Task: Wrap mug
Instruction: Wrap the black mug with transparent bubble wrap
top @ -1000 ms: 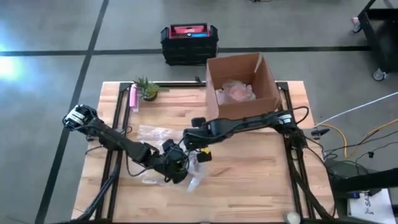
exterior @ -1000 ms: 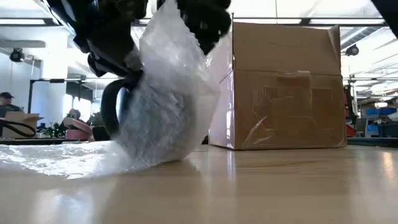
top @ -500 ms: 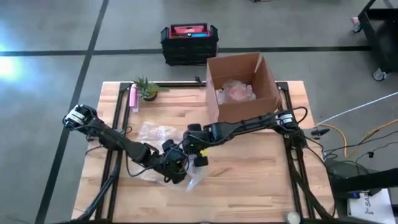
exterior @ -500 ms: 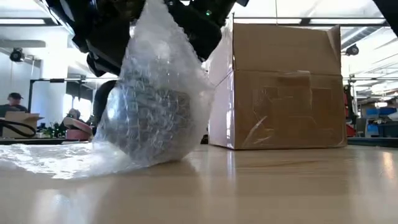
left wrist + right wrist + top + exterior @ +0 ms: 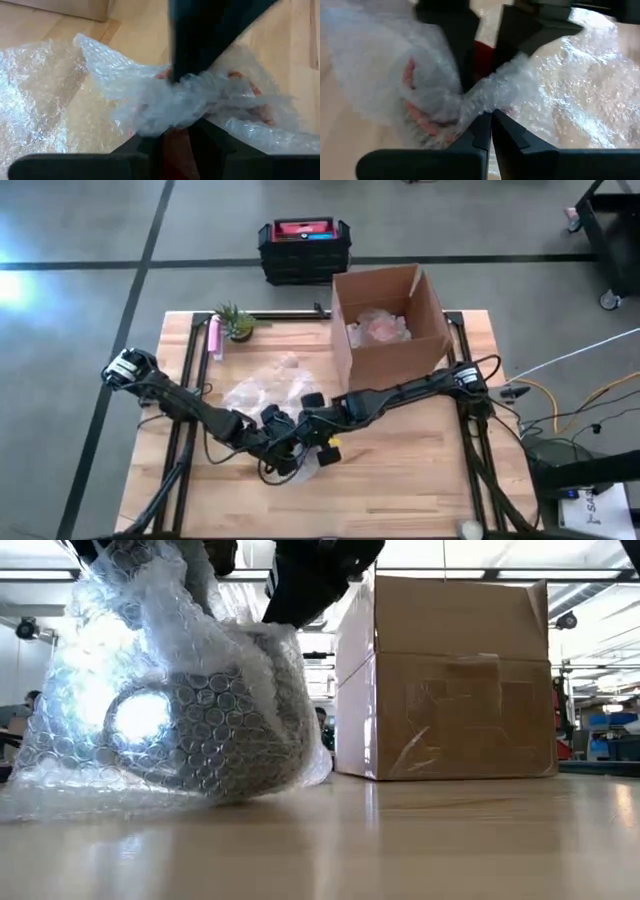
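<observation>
Nearly there: our mug point(image 5: 215, 730) sits mostly swathed in wrap point(image 5: 90, 710).
Both end effectors, left point(image 5: 283, 452) and right point(image 5: 312, 430), pinch wrap; loose sheet remains.

Clear bubble wrap point(image 5: 150, 720), red mug point(image 5: 482, 55), brown box point(image 5: 390, 320)

Mug point(image 5: 215, 735) inside bubble wrap point(image 5: 120, 690) on table point(image 5: 420, 460), cardboard box point(image 5: 390, 320) behind, to the right.

Your mug point(image 5: 215, 735) lies tipped on its side on the table, close in front of the cardboard box point(image 5: 388, 320), its red body swathed in clear bubble wrap point(image 5: 150, 690). The wrap point(image 5: 262, 392) bunches over the mug and trails out flat beside it.
</observation>
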### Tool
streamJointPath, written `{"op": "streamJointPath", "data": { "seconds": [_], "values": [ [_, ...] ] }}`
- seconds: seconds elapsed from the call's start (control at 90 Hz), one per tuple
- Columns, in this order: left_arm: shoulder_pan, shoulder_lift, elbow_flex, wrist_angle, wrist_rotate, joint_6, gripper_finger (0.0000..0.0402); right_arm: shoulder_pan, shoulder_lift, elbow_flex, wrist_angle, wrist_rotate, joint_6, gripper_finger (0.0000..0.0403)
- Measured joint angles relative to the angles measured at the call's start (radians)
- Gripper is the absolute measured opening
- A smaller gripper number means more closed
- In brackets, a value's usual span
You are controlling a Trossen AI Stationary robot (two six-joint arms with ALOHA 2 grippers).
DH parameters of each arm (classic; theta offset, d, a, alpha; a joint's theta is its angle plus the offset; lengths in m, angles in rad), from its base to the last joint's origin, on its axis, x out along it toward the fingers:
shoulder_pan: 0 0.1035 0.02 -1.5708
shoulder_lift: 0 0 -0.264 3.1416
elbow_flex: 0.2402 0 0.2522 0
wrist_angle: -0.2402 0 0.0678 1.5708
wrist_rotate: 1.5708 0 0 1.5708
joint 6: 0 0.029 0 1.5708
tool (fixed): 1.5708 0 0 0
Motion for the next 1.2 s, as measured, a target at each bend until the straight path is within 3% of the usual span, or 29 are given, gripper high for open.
{"op": "streamJointPath", "data": {
  "seconds": [0.322,0.444,0.7,1.2],
  "values": [
    [0.0,-0.001,0.003,0.017,0.0,-0.005,0.0075,0.012,0.03,-0.002,-0.001,0.0,-0.003,0.0],
    [-0.002,-0.007,0.039,0.004,0.048,0.013,0.0075,0.017,0.035,-0.004,-0.011,-0.011,0.001,0.0],
    [-0.017,-0.019,0.119,-0.14,0.052,-0.002,0.0075,0.014,0.037,-0.006,-0.014,-0.007,0.008,0.0],
    [-0.152,-0.098,0.232,-0.276,-0.01,-0.005,0.0075,0.01,0.039,-0.006,-0.017,0.002,0.022,0.0]
  ]
}}
